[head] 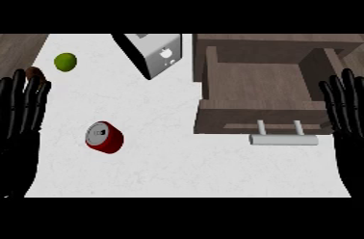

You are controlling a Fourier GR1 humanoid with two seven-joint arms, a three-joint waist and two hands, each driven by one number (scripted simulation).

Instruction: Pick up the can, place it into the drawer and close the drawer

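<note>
One head view looks steeply down on the counter (185,170); forearms enter from the frame's lower corners.

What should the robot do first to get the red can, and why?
Probably move the left hand right and down toward the red can. Both hands are open and hold nothing; the can stands on the white counter, nearer the left hand than the right hand. The drawer is already open, so grasping comes first.

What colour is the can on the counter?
Red, with a silver top; the can shows best in the head view.
</note>
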